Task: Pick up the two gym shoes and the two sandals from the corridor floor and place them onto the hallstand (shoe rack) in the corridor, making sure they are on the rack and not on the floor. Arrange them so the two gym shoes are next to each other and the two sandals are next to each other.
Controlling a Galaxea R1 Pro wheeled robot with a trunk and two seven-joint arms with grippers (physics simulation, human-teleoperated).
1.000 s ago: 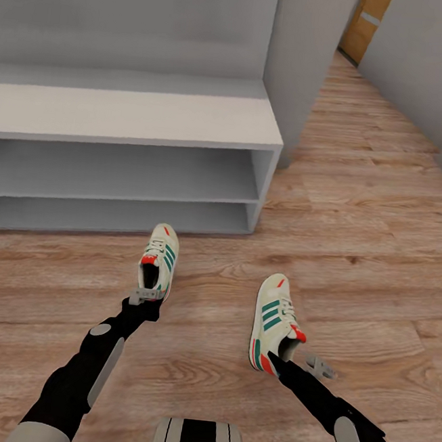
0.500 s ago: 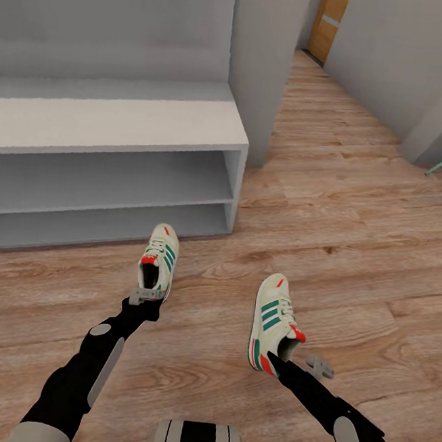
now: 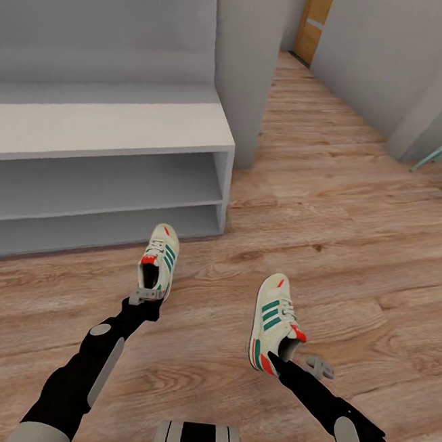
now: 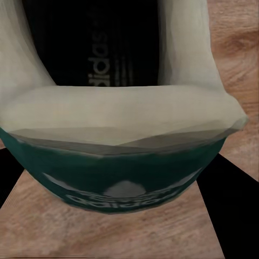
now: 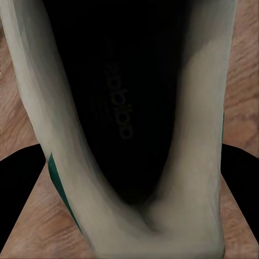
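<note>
On my far left in the head view sits the hallstand, its pale bench top over two open shelf tiers, standing on the corridor floor. Next across, my left pincer is clamped on the heel of the left gym shoe, toe pointing toward the rack; the left wrist view shows that shoe's teal heel tab and dark insole up close. Further right, my right pincer grips the heel rim of the right gym shoe; both fingers sit outside, one on each side. The right wrist view looks into its black insole. The two shoes are well apart.
</note>
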